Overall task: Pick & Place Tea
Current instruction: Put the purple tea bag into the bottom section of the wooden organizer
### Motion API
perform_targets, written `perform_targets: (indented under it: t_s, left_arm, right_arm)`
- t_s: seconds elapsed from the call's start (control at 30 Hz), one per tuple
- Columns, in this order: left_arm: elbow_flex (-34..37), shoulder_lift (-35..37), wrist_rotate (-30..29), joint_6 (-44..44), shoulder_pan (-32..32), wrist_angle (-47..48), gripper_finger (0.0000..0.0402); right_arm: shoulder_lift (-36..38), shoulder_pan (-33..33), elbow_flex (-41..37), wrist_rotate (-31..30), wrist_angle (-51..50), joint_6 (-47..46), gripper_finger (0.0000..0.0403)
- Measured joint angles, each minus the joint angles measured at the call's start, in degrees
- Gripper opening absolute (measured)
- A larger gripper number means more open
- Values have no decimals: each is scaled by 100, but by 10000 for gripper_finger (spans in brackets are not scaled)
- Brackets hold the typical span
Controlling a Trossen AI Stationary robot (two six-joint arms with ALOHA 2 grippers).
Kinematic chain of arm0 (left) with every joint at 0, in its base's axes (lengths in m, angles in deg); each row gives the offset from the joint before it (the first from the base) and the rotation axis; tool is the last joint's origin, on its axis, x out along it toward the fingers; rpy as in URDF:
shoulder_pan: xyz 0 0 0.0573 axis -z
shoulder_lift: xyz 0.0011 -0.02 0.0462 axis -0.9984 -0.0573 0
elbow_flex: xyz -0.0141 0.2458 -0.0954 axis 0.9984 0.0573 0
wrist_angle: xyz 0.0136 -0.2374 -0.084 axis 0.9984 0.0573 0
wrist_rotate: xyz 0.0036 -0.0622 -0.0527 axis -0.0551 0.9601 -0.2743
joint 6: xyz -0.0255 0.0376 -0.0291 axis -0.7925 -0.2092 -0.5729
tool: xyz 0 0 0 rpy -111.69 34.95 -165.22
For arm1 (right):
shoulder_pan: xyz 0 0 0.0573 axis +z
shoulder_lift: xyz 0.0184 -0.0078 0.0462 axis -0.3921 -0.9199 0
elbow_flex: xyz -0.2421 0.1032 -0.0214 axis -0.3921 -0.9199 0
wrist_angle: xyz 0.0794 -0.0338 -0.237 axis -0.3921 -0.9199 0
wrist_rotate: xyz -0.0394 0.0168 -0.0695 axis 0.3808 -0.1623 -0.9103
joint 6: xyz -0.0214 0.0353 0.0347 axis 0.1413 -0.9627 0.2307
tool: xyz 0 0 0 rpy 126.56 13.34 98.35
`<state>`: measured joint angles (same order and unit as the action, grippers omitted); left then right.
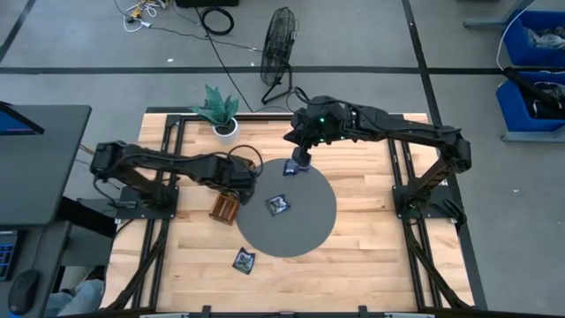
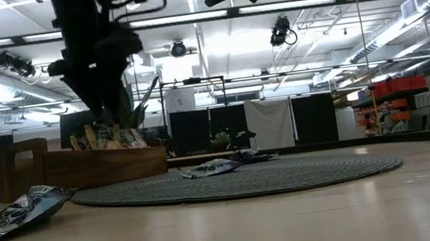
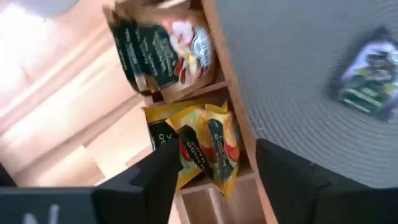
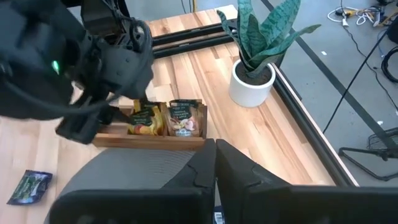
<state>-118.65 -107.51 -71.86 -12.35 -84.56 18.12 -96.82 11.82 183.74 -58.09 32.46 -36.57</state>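
From above, the left tool (image 1: 237, 183) hung over the narrow wooden tray (image 1: 224, 208), which lay on the worktop (image 1: 371, 256) just beside the left edge of the round grey mat (image 1: 305, 231). The right tool (image 1: 301, 159) hovered over the mat's far edge, right above a dark tea sachet (image 1: 291, 168). A second dark sachet (image 1: 278, 205) lay on the mat near its middle, and a third (image 1: 244, 260) lay on the bare wood off the mat's near-left edge. A potted plant (image 1: 218, 110) stood at the worktop's far left.

At worktop height, the tray (image 2: 79, 165) held upright sachets (image 2: 109, 138) under the dark left arm. One sachet (image 2: 211, 167) lay flat on the mat (image 2: 240, 181), and another (image 2: 11, 215) lay close to the camera on the wood.

Through the left wrist camera, the left tool's fingers (image 3: 158, 174) stood spread, pinching nothing, over a tray compartment holding yellow-orange sachets (image 3: 196, 146). The next compartment held dark and tan sachets (image 3: 165, 53). A dark sachet (image 3: 368, 84) lay on the mat.

Through the right wrist camera, the right tool's fingers (image 4: 186, 171) were pressed together with nothing visible between them. Beyond them the left tool (image 4: 115, 115) was at the tray (image 4: 149, 140) with its sachets (image 4: 183, 118), the plant (image 4: 255, 68) stood behind, and a dark sachet (image 4: 28, 186) lay on the wood.
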Motion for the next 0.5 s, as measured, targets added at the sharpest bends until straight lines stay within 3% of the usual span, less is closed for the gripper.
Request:
perform_targets:
  t_s: [0.23, 0.5]
  left_arm:
    - [0, 825, 215, 1235, 9, -379, 239]
    - [0, 1454, 1207, 3241, 271, -1103, 218]
  right_arm:
    - [241, 2, 4, 0, -90, -425, 15]
    - [326, 312, 7, -3, -839, -1032, 15]
